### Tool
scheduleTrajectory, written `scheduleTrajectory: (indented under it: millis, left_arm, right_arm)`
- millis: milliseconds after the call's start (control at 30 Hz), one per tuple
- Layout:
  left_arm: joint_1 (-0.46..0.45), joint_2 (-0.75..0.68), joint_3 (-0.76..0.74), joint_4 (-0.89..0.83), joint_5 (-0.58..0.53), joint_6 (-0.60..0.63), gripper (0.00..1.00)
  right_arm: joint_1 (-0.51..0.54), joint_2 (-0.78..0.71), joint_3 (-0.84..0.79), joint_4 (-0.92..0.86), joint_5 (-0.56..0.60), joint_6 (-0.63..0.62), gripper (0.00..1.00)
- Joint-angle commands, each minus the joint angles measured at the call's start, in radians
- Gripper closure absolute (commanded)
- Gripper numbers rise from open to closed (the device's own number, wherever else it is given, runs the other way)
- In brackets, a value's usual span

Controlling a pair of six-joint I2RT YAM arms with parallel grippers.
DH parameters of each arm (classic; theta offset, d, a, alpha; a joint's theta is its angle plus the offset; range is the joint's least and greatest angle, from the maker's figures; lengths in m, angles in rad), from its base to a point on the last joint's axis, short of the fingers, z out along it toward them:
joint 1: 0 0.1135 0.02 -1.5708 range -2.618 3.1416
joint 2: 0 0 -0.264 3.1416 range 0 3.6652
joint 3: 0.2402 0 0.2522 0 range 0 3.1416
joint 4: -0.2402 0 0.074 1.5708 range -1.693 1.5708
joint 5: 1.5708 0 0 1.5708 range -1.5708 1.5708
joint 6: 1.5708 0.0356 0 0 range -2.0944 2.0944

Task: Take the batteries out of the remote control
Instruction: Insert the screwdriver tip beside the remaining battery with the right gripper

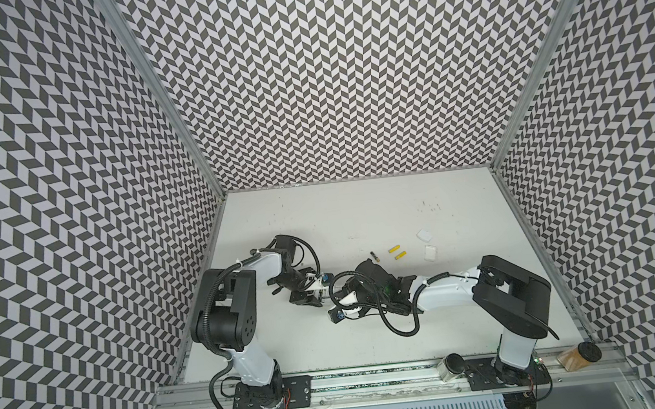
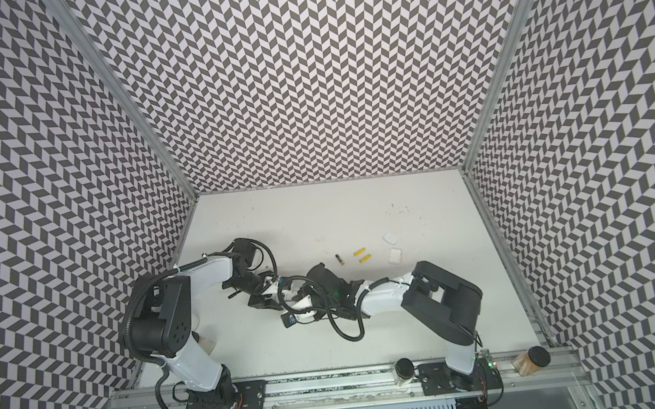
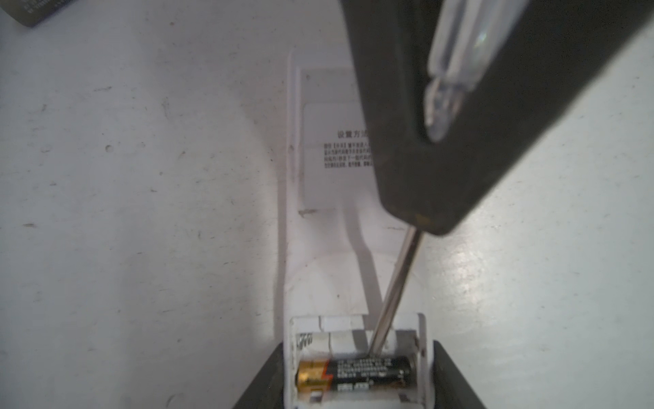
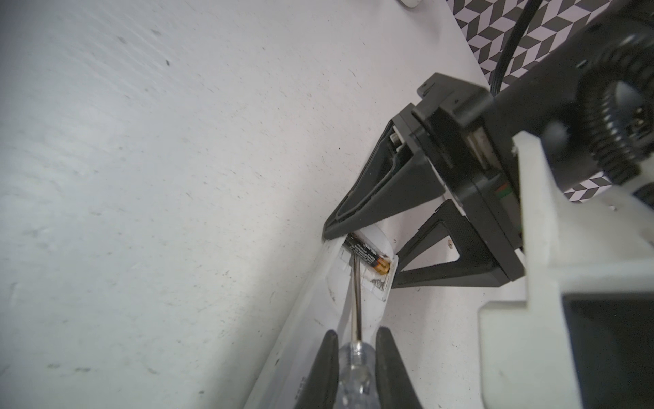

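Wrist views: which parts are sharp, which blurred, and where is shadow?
In the left wrist view the black battery is fairly sharp, the screwdriver handle near the lens is blurred, its shaft shadows the remote control; in the right wrist view the handle is blurred too.

In both top views the left tool (image 1: 315, 299) and right tool (image 1: 338, 294) crowd at 8 o'clock from the loose black battery (image 1: 374, 256), hiding the remote control (image 3: 329, 248), I think wholly. The tip of the screwdriver (image 3: 396, 283) vanishes behind the seated battery (image 3: 354, 375), its print too blurred to read.
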Motion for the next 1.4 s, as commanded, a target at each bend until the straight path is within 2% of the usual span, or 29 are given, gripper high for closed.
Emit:
scheduleTrajectory:
  millis: [0, 233, 467, 800, 900, 1033, 1167, 1367]
  left_arm:
    - [-0.007, 0.025, -0.025, -0.082, -0.039, 0.009, 0.47]
    - [-0.009, 0.015, -0.027, -0.086, -0.050, 0.013, 0.45]
    - [-0.018, 0.014, -0.034, -0.070, -0.041, 0.004, 0.44]
    - [-0.025, 0.010, -0.019, -0.076, -0.064, -0.002, 0.43]
    - [-0.021, 0.005, -0.009, -0.100, -0.040, -0.003, 0.43]
    - [-0.030, 0.000, -0.022, -0.086, -0.071, -0.003, 0.43]
    - [-0.027, -0.005, -0.007, -0.102, -0.043, -0.007, 0.43]
    - [-0.035, -0.002, -0.005, -0.094, -0.048, -0.015, 0.43]
  right_arm:
    - [0.002, 0.012, -0.005, 0.045, -0.024, 0.001, 1.00]
    - [-0.013, 0.033, -0.072, 0.216, -0.021, 0.118, 1.00]
    - [-0.036, 0.012, -0.127, 0.286, -0.023, 0.170, 1.00]
    - [-0.035, -0.014, -0.029, 0.073, -0.015, 0.045, 1.00]
    - [-0.028, -0.012, -0.014, 0.017, -0.020, -0.008, 1.00]
    - [-0.018, 0.002, 0.022, -0.073, -0.018, -0.085, 1.00]
    - [-0.005, 0.010, 0.072, -0.156, -0.014, -0.136, 1.00]
    - [0.011, 0.048, 0.129, -0.220, -0.036, -0.131, 1.00]
